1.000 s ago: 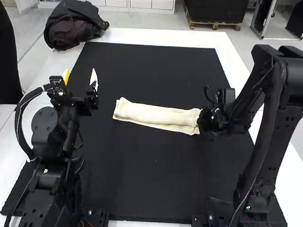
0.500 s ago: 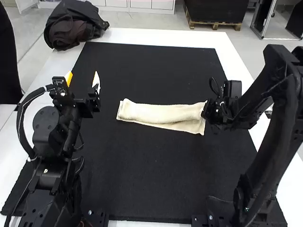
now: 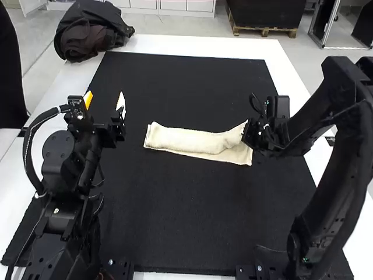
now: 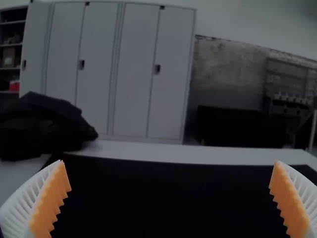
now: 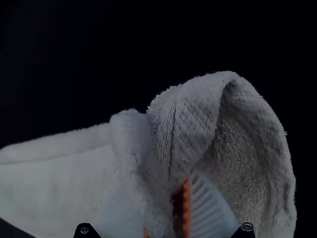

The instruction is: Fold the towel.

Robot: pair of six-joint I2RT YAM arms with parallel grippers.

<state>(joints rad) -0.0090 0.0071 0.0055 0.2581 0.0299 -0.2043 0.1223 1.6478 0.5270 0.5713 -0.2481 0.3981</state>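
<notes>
Towel [image 3: 186, 140], cream-coloured and softly napped, lies as a long, narrow folded strip near the middle of the black rectangular mat [image 3: 175, 221], its length running roughly from nine o'clock to three, with twelve at the far side of the table. A lower layer peeks out along its six o'clock edge, widening towards the four o'clock corner.

At the three o'clock end, the right gripper [image 5: 163, 208], white and ribbed with orange pads [image 5: 186, 208], has a gathered pinch of cloth between its fingers; the fabric rises to it and opens into a loose loop beside one finger. The left gripper [image 3: 105, 100] stands well apart, beyond the towel's ten o'clock side, fingers wide open and empty.

The step in hand seems to be lifting this end to fold the strip shorter. To do it well, the right arm would make sure the pinch takes every layer, since the one at four o'clock looks left flat. It would then lift modestly and carry the end in a low arc towards nine o'clock, keeping the long edges in line. Too steep or quick a pull could twist the end, drag the whole strip or part the layers. Release is best gentle, once the end lies flat.
</notes>
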